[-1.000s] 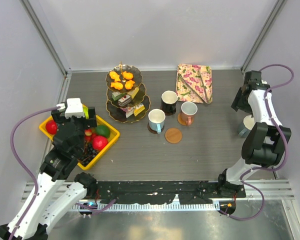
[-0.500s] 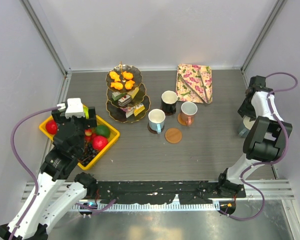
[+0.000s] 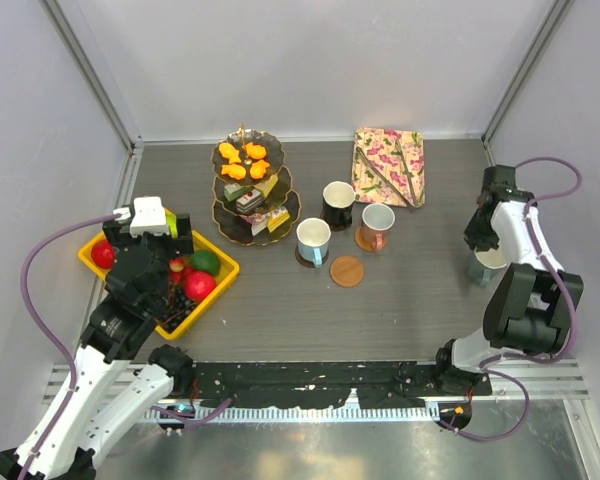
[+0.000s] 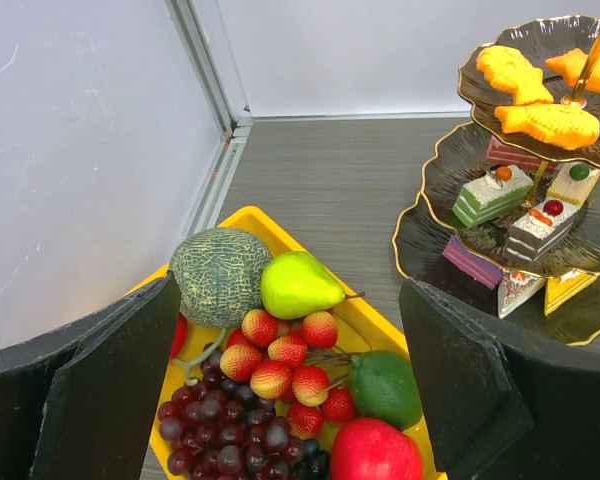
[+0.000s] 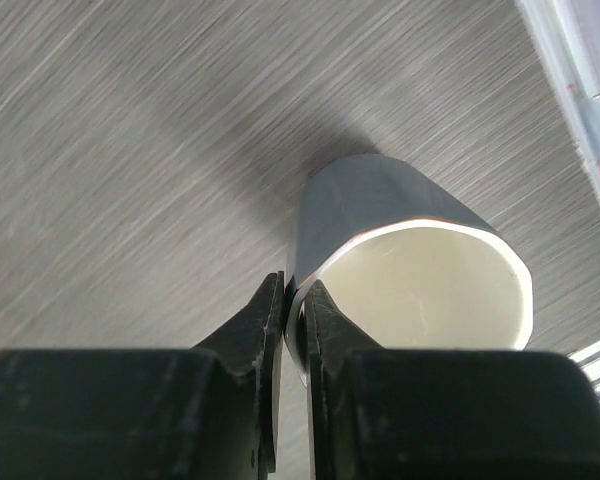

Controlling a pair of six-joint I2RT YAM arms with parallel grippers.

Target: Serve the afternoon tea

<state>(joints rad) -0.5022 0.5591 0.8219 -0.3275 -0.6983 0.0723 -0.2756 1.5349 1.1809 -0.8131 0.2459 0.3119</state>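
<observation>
The dark three-tier stand (image 3: 252,190) holds orange pastries (image 3: 242,158) on top and cake slices (image 4: 492,194) lower down. A black mug (image 3: 338,203), a pinkish mug (image 3: 377,225) and a white mug (image 3: 313,240) stand in the middle of the table. At the right edge is a fourth mug (image 3: 488,262), grey outside and cream inside (image 5: 420,290). My right gripper (image 5: 293,290) is shut on its rim, one finger inside and one outside. My left gripper (image 4: 288,290) hangs open above the fruit, holding nothing.
A yellow crate (image 4: 280,232) of fruit lies under the left gripper, next to the stand. An empty round coaster (image 3: 347,271) sits in front of the mugs. A floral napkin (image 3: 389,165) lies at the back. The right wall is close to the held mug.
My right gripper has come down over the mug at the right edge and shut on its rim. The left arm has not moved.
</observation>
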